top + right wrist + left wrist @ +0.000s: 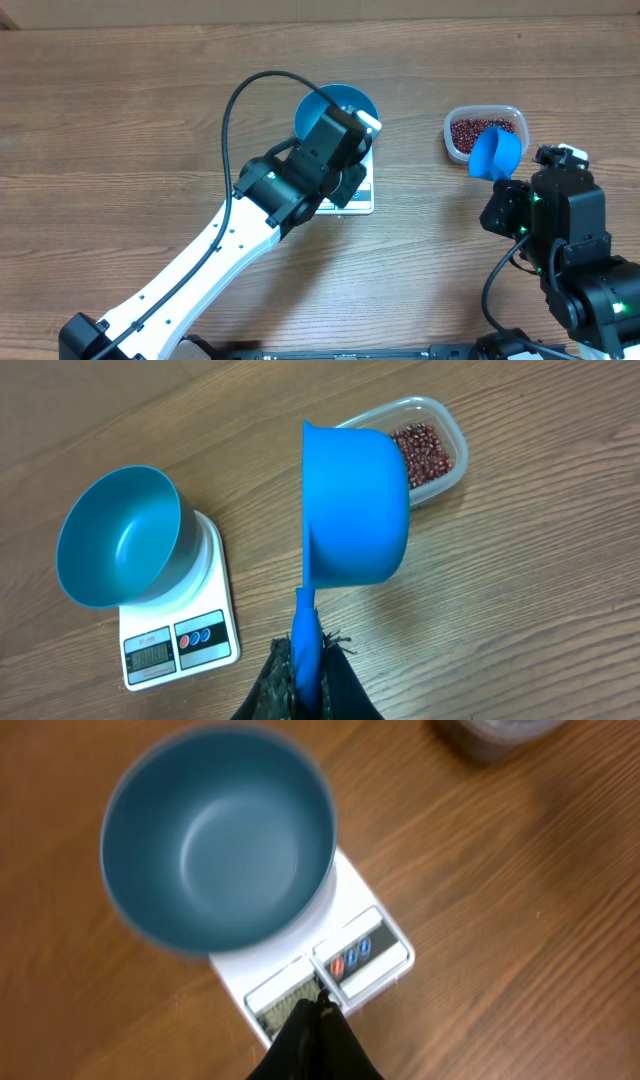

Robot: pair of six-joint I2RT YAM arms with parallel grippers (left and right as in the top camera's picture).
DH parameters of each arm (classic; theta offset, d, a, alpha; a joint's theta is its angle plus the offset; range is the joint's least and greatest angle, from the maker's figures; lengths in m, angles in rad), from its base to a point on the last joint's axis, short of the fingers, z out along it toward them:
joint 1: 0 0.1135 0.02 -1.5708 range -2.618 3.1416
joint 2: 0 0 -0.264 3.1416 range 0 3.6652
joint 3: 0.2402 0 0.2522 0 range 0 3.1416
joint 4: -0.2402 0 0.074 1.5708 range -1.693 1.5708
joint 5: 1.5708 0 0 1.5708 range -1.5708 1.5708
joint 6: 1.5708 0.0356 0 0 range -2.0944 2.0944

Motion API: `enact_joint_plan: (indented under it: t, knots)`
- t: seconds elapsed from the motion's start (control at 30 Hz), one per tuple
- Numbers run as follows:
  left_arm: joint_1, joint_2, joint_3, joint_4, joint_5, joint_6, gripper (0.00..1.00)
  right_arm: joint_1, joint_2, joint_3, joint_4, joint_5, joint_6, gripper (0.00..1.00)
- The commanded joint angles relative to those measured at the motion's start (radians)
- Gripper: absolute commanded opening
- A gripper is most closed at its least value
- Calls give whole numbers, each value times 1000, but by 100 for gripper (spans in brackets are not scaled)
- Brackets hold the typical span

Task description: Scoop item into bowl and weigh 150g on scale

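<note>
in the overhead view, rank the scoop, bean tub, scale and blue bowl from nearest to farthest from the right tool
1. scoop: held in the right tool, right at its tip.
2. bean tub: just past the scoop, far right.
3. scale: off toward the middle.
4. blue bowl: sitting on the scale's far part, farthest.

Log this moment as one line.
bowl: empty, on scale | left jaws: shut, at scale display | right jaws: shut on scoop, by bean tub
</note>
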Motion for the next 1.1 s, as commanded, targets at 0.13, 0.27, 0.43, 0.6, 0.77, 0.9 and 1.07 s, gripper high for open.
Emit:
enact_joint_plan:
  t: [0.13,0.27,0.43,0.6,0.77,0.9,1.07]
  knots:
    - [60,-6,38,-281,45,-177,4,2,-3,30,-5,-12,-8,4]
    - [58,-6,85,-373,97,-177,4,2,-3,30,-23,-12,-8,4]
    - [59,-6,85,-373,84,-177,10,2,-3,30,-51,-12,-8,4]
    - [59,-5,85,-373,48,-179,100,2,-3,30,-50,-12,-8,4]
    - [59,-5,84,-373,48,-179,100,2,-3,30,-50,-12,-8,4]
    - [58,-5,84,-372,48,-179,100,2,-3,30,-45,-12,-8,4]
    - [59,-5,84,-373,48,-179,100,2,-3,30,-39,-12,-9,4]
